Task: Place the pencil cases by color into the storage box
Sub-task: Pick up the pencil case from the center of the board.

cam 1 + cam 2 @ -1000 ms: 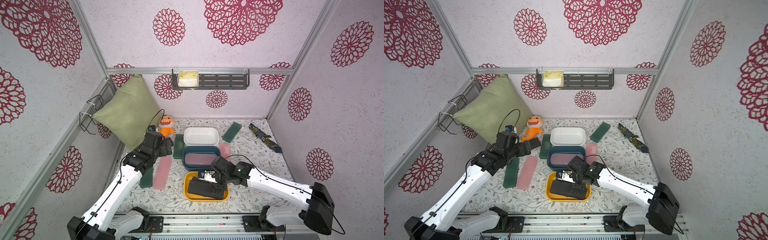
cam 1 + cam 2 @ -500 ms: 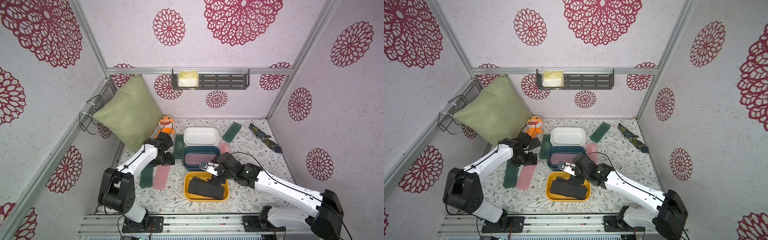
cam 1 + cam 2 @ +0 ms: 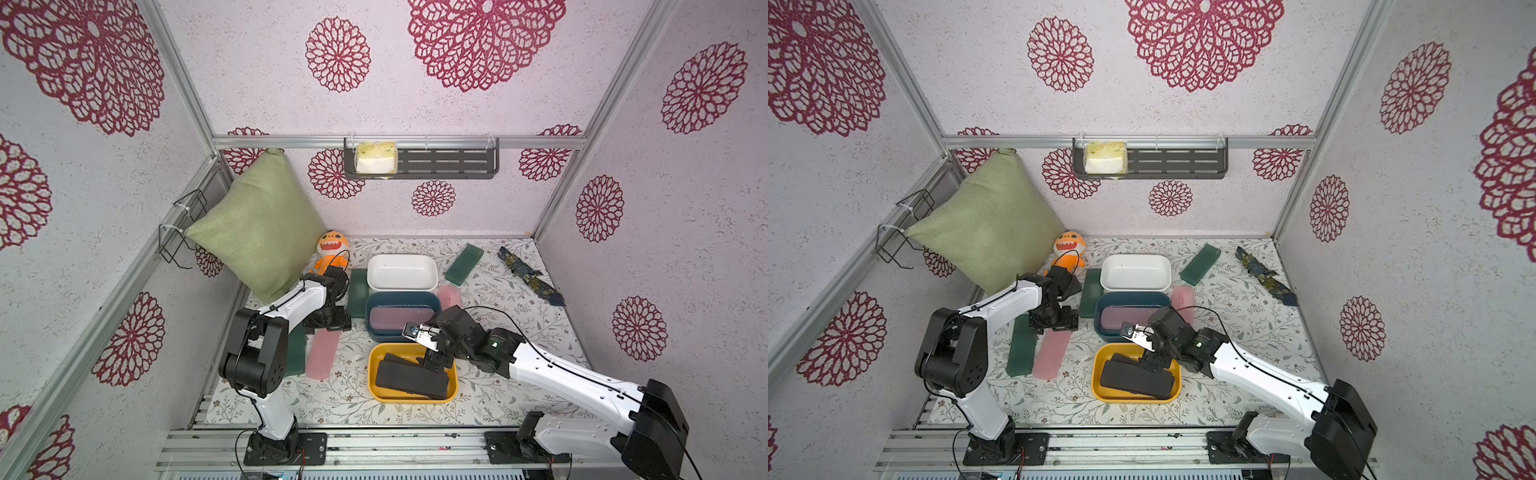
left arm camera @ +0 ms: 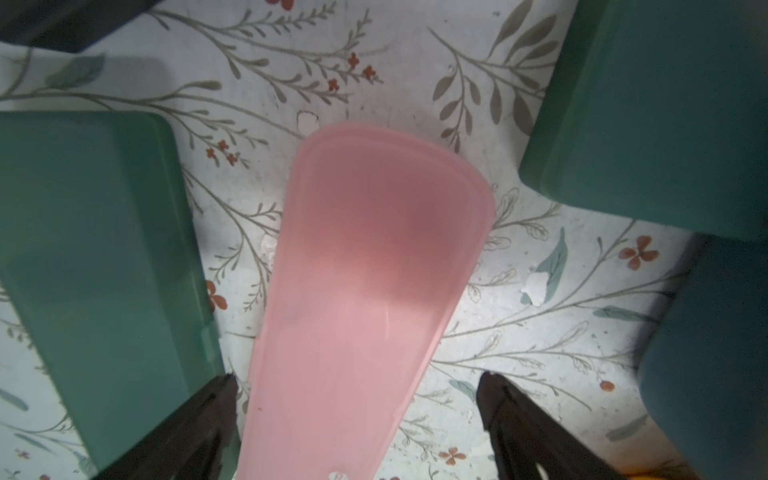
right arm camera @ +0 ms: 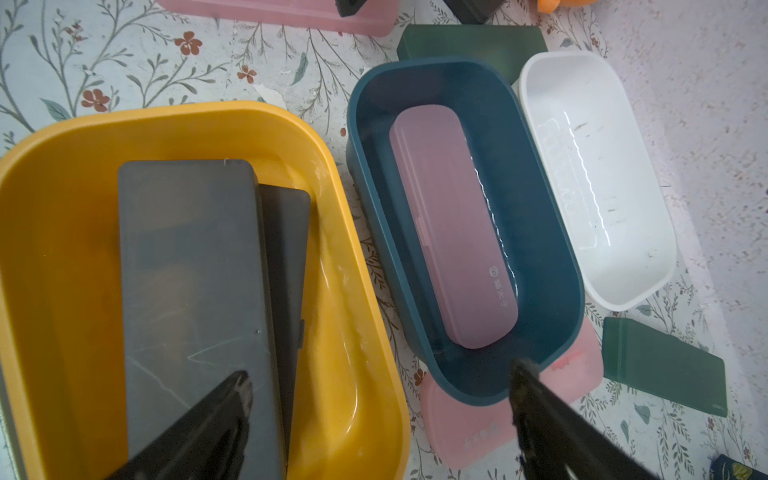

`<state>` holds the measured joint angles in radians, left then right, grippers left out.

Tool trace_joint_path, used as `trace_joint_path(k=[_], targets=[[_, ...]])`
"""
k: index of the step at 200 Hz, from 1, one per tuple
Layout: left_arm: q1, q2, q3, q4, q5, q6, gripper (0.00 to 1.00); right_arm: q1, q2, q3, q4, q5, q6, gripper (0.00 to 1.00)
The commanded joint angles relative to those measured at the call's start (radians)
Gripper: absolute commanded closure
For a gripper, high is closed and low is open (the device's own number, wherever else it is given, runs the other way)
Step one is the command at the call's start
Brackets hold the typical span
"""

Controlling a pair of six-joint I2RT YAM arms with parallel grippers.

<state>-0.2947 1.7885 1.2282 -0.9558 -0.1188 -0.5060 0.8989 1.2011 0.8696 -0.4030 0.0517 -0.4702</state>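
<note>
Only the left wrist view shows the left gripper (image 4: 357,382) gaping, empty, astride the pink pencil case (image 4: 374,249) left of the blue bin (image 3: 372,331). The right gripper (image 5: 382,374), open and empty too, hangs over black cases (image 5: 187,270) in the near yellow bin (image 5: 361,374).

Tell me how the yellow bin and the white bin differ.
The yellow bin holds black pencil cases, one lying over another; the white bin holds nothing. The yellow bin sits frontmost in the row of bins, the white bin rearmost. Both are open, rounded rectangular tubs.
</note>
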Motion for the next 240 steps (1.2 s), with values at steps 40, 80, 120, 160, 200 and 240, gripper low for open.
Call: trace_joint_path(k=[40, 80, 120, 160, 200, 240], targets=[[0.025, 0.081, 0.025, 0.068, 0.01, 0.072, 0.03, -0.014, -0.041, -0.007, 0.003, -0.012, 0.011, 0.01], [0.042, 0.12, 0.019, 0.096, 0.009, 0.1, 0.03, -0.017, -0.039, -0.006, -0.003, -0.018, 0.013, 0.01], [0.048, 0.133, 0.005, 0.1, 0.022, 0.112, 0.03, -0.018, -0.03, -0.005, -0.006, -0.022, 0.014, 0.01], [0.045, 0.121, -0.033, 0.112, 0.059, 0.092, 0.02, -0.019, -0.02, -0.003, -0.005, -0.021, 0.013, 0.01], [0.024, 0.109, -0.078, 0.134, 0.081, 0.074, 0.03, -0.018, -0.016, -0.003, -0.005, -0.018, 0.014, 0.01], [0.012, 0.118, -0.102, 0.148, 0.076, 0.057, 0.08, -0.018, -0.019, -0.004, -0.002, -0.015, 0.021, 0.01]])
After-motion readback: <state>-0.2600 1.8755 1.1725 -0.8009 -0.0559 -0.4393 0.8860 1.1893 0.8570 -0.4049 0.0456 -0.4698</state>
